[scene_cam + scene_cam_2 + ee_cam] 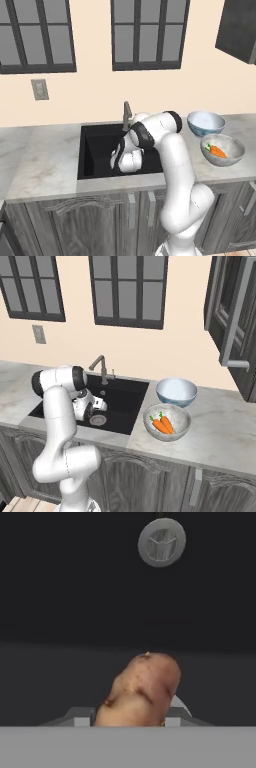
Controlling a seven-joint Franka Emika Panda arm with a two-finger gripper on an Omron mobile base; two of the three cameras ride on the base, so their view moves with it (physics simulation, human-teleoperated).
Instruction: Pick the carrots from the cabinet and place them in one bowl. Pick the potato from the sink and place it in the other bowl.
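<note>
The claw (131,722) is down in the sink (97,145), its fingers narrowed on either side of the potato (141,689), which sits right between them; whether they grip it I cannot tell. The drain (161,542) lies ahead. Both carrots (163,424) lie in the mottled bowl (175,432) on the counter (220,431), well off to the claw's side, by the blue bowl (176,391).

You see the potato (142,691), mottled tan-brown, at 6 o'clock in the black sink (75,587), two carrots (163,424) in the mottled bowl (176,432), pale bowl (176,391) at its 12 o'clock
</note>
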